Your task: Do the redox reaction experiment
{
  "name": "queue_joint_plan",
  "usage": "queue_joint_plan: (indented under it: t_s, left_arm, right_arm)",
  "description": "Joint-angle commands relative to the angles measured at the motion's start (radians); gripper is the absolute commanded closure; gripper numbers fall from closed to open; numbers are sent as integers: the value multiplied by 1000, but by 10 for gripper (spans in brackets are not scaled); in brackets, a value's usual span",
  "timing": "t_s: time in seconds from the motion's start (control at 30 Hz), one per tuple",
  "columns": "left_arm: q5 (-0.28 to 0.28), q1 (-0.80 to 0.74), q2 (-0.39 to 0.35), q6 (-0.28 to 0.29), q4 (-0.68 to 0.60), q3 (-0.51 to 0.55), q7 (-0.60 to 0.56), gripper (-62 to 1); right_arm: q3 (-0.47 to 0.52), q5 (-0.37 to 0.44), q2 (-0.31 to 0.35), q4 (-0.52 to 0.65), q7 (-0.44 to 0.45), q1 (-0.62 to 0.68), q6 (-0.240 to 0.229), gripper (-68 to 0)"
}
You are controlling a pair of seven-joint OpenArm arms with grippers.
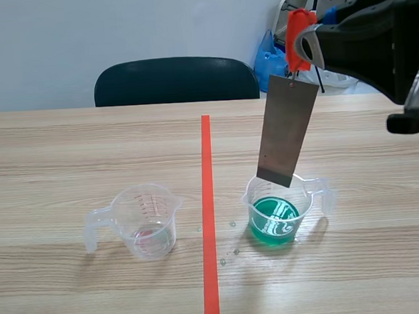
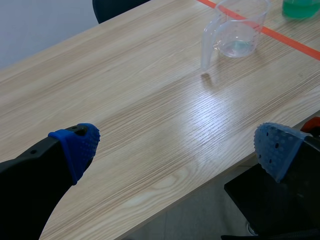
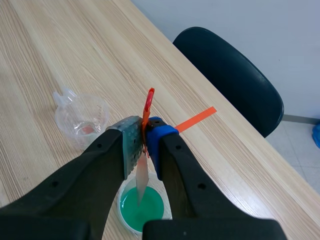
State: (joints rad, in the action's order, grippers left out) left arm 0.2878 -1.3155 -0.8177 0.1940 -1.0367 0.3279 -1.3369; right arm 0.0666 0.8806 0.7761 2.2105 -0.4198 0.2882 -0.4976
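Observation:
A grey metal sheet (image 1: 287, 131) hangs from an orange-red clip (image 1: 297, 38), its lower edge just above a clear beaker of green liquid (image 1: 277, 213). My right gripper (image 3: 145, 137) is shut on the clip (image 3: 148, 105), and the sheet (image 3: 141, 182) points down over the green beaker (image 3: 145, 210). A second clear beaker (image 1: 146, 221) with a faint pink trace at its bottom stands left of the tape line. My left gripper (image 2: 177, 147) is open and holds nothing, near the table's edge, far from the clear beaker (image 2: 237, 30).
An orange-red tape line (image 1: 209, 214) runs between the two beakers. A few droplets (image 1: 233, 249) lie on the table beside the green beaker. A dark chair (image 1: 176, 79) stands behind the table, with a blue bag (image 1: 267, 54) to its right.

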Motion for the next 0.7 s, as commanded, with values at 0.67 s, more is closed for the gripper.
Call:
queue_joint_plan:
  t_s: [0.67]
  left_arm:
    - [7, -1, 3, 2, -10, 5, -22, -623]
  right_arm:
    - [-540, 10, -83, -211, -1, -575, 34, -8]
